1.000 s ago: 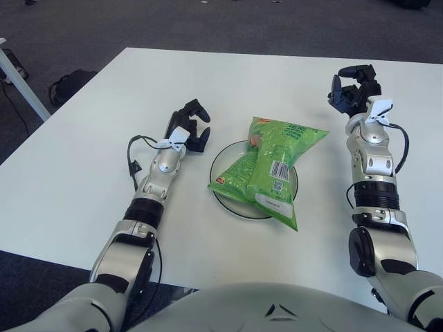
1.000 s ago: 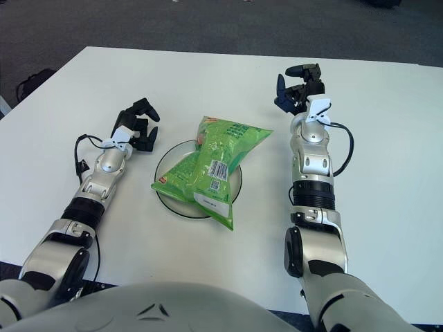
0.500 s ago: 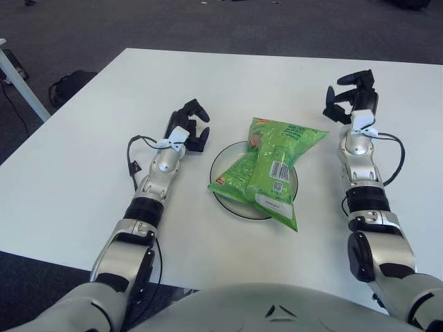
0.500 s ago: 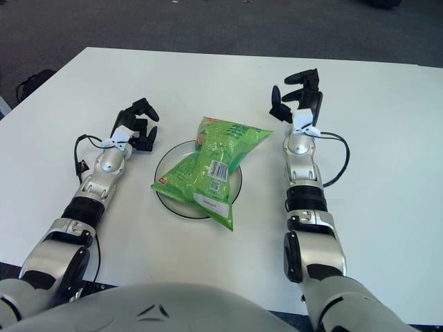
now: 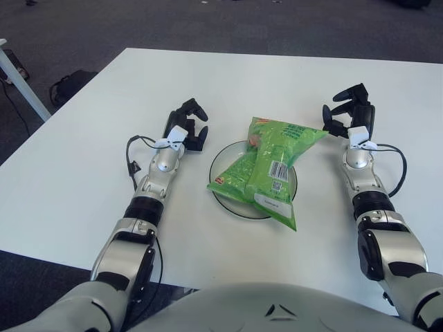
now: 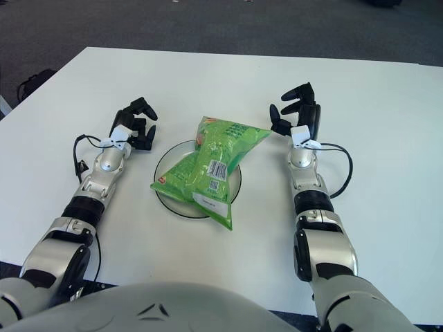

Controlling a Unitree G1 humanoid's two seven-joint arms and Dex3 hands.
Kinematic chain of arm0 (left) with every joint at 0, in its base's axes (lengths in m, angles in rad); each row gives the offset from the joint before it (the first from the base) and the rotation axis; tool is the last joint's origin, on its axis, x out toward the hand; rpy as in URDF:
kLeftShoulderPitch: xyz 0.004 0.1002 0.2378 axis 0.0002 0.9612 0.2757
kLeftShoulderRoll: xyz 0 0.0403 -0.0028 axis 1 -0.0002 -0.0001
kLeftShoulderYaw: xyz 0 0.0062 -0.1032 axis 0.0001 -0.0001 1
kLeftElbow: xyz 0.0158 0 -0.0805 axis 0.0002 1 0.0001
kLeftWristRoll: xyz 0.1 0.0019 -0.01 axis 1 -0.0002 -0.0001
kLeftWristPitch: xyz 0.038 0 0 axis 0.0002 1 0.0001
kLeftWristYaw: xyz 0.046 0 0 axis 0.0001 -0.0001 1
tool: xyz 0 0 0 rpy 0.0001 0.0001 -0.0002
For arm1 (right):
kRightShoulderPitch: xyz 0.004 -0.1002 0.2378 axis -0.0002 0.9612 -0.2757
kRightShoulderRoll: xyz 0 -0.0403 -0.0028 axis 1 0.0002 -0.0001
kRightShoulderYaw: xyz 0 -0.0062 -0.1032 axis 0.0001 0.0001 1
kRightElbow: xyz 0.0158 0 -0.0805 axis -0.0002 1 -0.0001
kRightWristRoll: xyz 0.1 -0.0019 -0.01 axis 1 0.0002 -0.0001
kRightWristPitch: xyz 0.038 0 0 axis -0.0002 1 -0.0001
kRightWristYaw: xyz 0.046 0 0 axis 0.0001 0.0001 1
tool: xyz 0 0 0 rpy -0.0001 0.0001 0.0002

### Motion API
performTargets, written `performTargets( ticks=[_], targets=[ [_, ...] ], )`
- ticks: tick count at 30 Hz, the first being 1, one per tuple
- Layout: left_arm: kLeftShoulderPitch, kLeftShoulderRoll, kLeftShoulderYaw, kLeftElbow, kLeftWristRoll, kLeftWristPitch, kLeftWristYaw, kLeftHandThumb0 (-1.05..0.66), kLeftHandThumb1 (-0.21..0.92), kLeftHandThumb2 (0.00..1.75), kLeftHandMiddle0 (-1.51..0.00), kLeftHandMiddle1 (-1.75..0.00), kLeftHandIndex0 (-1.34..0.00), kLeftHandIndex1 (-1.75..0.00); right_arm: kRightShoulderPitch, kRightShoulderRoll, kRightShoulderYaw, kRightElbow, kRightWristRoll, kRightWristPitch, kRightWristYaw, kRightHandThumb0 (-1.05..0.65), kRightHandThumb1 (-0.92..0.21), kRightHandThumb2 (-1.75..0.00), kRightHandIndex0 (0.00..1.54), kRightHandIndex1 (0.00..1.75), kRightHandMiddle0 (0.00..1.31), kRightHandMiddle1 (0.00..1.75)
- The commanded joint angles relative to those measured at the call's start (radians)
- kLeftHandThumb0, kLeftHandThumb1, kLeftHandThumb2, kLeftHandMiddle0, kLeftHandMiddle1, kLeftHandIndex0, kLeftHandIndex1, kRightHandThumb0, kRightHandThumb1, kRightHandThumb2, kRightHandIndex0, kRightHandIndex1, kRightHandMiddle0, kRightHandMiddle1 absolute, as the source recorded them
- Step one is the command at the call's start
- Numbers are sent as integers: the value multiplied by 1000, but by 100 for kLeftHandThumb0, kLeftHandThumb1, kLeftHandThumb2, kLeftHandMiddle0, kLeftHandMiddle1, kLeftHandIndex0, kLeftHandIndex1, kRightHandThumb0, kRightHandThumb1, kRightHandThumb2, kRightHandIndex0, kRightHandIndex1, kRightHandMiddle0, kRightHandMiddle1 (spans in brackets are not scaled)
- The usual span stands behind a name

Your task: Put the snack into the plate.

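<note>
We've got the snack (image 5: 271, 160), a green bag w/ barcode label up, lying on the plate (image 5: 221, 156). The bag is bigger than the plate: its far end sticks out past the rim toward the right hand, and the near corner overhangs the rim toward us. A second, smaller green pack (image 5: 234, 172) sits partly under it on the left side of the plate, red corner poking out at the rim.

Our right hand (image 5: 347, 116) is low over the white table (image 5: 83, 159), just beside the far-right corner of the snack. Fingers are spread and relaxed, nothing in them; one fingertip (image 6: 275, 113) is very near the bag corner, and we can't tell if it touches.

Our left hand (image 5: 188, 130) is parked on the table left of the plate, close to the rim but apart from it. Fingers are loosely curled, holding nothing.

Both forearms rest along the table, either side of the plate. A black cable (image 5: 131, 156) loops off the left wrist, and another one (image 5: 396, 170) off the right.
</note>
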Motion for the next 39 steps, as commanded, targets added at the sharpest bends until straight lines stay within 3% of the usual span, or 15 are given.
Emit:
performTargets(
  ticks=[1,11,17,22,31,39],
  targets=[
    [85,-15,5,57,-9,-6,14,-50,26,139,-130,-175,-66,-175,8,11,-21,28,45,-55,14,0,-42,-108,65,139,42,175],
    [86,-45,59,35,-36,30,71,-49,29,135,-130,-175,-64,-175,68,27,-59,44,141,-79,90,-1,-38,-111,71,130,48,175],
    [84,-55,85,36,-56,7,98,-50,28,136,-130,-175,-64,-175,116,43,-59,25,149,-66,106,-1,-31,-118,76,128,52,175],
    [91,-65,106,18,-79,5,101,-50,26,138,-128,-175,-65,-175,147,45,-52,-10,144,-21,126,-1,-25,-127,78,133,54,175],
    [96,-75,134,25,-130,-40,81,-51,25,139,-126,-175,-66,-175,207,53,-44,-69,147,48,163,-1,-11,-152,77,165,57,175],
    [93,-73,138,52,-144,-83,76,-51,25,140,-126,-175,-67,-175,238,72,-62,-132,198,159,212,-1,-7,-157,81,167,58,175]
  ],
)
